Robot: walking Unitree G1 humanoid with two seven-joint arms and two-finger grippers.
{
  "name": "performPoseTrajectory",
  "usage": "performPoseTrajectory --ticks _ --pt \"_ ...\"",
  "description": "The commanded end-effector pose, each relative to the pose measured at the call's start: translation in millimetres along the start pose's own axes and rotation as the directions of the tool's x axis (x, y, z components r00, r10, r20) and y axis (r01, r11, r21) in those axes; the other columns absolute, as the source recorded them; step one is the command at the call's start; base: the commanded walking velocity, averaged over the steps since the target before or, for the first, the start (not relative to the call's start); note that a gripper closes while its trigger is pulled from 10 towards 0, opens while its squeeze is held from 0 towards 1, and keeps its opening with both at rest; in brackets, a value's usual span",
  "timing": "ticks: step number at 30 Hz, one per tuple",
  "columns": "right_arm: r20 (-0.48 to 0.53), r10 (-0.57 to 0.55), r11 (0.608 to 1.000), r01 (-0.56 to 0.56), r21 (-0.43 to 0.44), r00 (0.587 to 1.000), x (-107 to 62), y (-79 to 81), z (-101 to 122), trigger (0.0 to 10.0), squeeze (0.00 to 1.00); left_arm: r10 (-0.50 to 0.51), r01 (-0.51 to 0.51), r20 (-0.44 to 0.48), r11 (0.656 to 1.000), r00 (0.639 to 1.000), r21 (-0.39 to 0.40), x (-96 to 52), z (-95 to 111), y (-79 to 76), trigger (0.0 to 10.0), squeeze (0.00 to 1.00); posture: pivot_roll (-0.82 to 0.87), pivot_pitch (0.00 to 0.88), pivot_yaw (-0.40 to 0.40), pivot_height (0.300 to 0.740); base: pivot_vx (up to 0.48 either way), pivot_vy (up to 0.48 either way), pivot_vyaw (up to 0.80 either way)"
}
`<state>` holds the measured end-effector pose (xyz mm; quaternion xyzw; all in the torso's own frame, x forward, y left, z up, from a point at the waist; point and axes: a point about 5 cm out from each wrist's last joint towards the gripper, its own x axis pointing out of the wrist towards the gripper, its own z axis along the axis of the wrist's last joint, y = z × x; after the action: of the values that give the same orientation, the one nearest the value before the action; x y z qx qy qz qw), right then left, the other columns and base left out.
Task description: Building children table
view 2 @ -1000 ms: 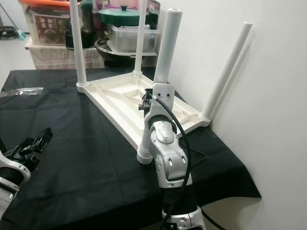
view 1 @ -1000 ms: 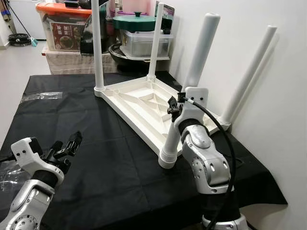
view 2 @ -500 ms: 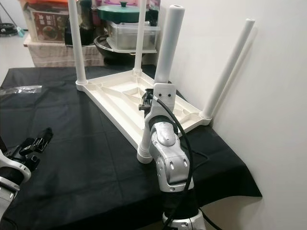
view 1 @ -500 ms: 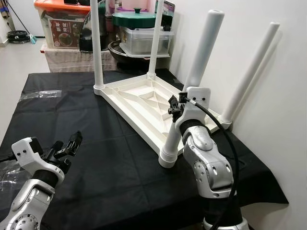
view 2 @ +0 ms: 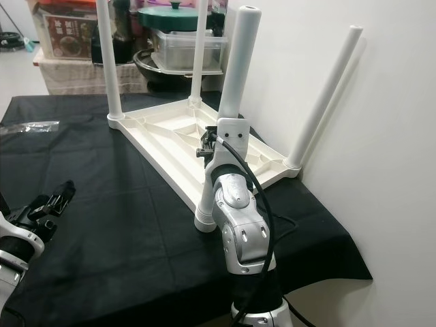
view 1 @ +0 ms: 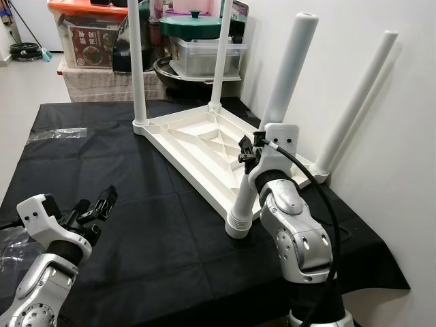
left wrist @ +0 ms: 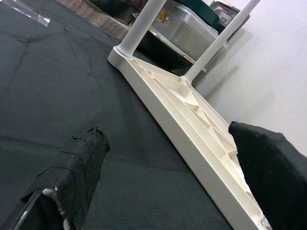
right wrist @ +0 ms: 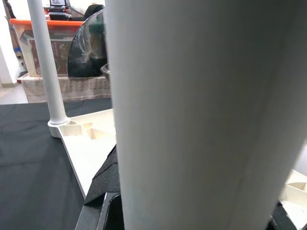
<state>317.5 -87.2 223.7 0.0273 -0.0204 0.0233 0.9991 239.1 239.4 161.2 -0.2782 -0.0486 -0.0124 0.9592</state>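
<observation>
All four legs stood in the upside-down white plastic children's table point(view 1: 204, 146), my right fingers point(view 1: 246, 155) clenched on the near white tube leg point(view 1: 276, 116), left fingers point(view 1: 95, 206) spread and free.

No text, brand or number can be read with any certainty. The clear storage box with the orange lid point(view 1: 87, 39) at the far end of the room carries a red printed label point(view 1: 90, 49) on its front, with pale marks that look like lettering but are too small and blurred to make out. In the left wrist view a small yellow sticker point(left wrist: 163, 16) sits on the side of a clear plastic container point(left wrist: 192, 34), its print also illegible. The white plastic table point(view 1: 204, 146) lying upside down on the black cloth point(view 1: 102, 177) shows no visible markings.
</observation>
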Motion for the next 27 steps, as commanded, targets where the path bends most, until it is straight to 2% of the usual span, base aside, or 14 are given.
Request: performPoseTrajectory --ticks 1,11,27 --pt "-0.169 -0.036 0.999 0.029 -0.041 0.985 -0.4 -9.0 -33.5 10.0 0.00 -0.008 0.008 -0.011 1.000 1.000 0.001 2.2 -3.8 -1.3 10.0 0.00 -0.02 0.000 -0.094 0.740 0.000 0.000 0.00" --pt "-0.153 -0.025 0.999 0.019 -0.040 0.988 2.0 -7.9 -26.0 10.0 0.00 -0.009 0.009 -0.011 1.000 1.000 0.000 2.8 -4.0 -1.5 10.0 0.00 -0.03 0.000 -0.094 0.740 0.000 0.000 0.00" --pt "-0.171 -0.013 0.999 0.007 -0.040 0.985 1.4 -8.1 -26.7 10.0 0.00 -0.010 0.010 -0.016 1.000 1.000 -0.001 2.9 -5.8 -1.4 10.0 0.00 -0.03 0.000 -0.094 0.740 0.000 0.000 0.00"
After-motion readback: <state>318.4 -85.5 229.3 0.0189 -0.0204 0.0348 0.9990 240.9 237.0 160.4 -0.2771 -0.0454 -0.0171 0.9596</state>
